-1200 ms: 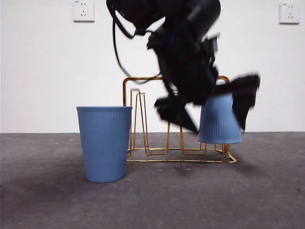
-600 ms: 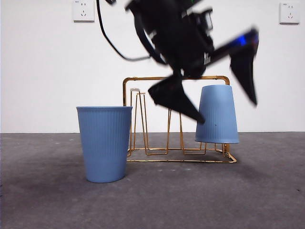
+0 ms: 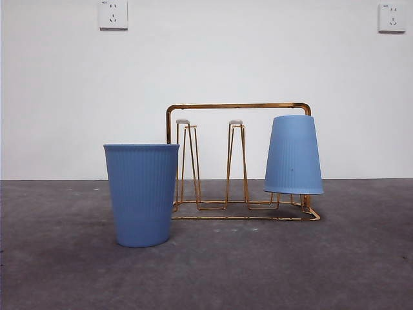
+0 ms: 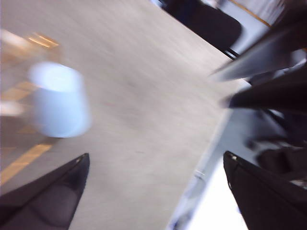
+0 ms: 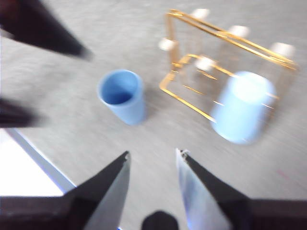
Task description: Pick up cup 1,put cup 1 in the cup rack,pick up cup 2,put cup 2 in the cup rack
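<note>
Cup 1 (image 3: 293,155), a blue ribbed tumbler with a tiny dark speck, sits upside down on the right end of the gold wire cup rack (image 3: 239,106). Cup 2 (image 3: 141,194), its twin, stands upright on the table just left of the rack. No arm shows in the front view. My left gripper (image 4: 156,155) is wide open and empty, high above the table, with cup 1 (image 4: 60,100) blurred below it. My right gripper (image 5: 152,154) is open and empty, high above cup 2 (image 5: 122,96), the rack (image 5: 192,91) and cup 1 (image 5: 242,108).
The grey table (image 3: 258,271) meets a white wall with two sockets (image 3: 113,14). Five rack prongs with pale caps (image 3: 183,121) stand bare. The table's edge (image 5: 43,158) shows in the right wrist view. The other arm's dark jaws (image 5: 43,28) show in it too.
The arm at the rack let go of cup 1 and rose out of the front view. Cup 1 stays upside down on the rack. Cup 2 has not moved.
</note>
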Robot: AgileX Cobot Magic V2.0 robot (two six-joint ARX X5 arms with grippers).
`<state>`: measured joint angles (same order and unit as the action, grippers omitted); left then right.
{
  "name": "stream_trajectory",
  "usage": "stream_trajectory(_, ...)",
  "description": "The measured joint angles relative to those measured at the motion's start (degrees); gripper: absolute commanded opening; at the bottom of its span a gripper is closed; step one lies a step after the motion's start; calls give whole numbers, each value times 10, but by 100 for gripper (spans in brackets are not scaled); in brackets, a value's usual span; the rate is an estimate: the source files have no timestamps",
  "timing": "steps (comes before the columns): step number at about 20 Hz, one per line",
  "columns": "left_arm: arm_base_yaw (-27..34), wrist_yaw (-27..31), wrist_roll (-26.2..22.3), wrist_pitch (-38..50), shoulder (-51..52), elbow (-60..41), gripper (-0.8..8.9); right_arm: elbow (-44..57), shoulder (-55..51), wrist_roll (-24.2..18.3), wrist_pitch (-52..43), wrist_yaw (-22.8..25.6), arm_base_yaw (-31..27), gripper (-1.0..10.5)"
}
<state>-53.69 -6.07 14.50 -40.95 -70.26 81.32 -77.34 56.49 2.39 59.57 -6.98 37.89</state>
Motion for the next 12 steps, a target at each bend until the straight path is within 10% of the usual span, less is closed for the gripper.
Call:
stream_trajectory(3, 0, 68, -15, -60, 84, 0, 470, 0, 89, 10, -64, -60, 0, 447)
stream_trajectory(12, 0, 165, -32, -199, 195, 0, 470, 0, 321, 84, -234, -110, 19, 441)
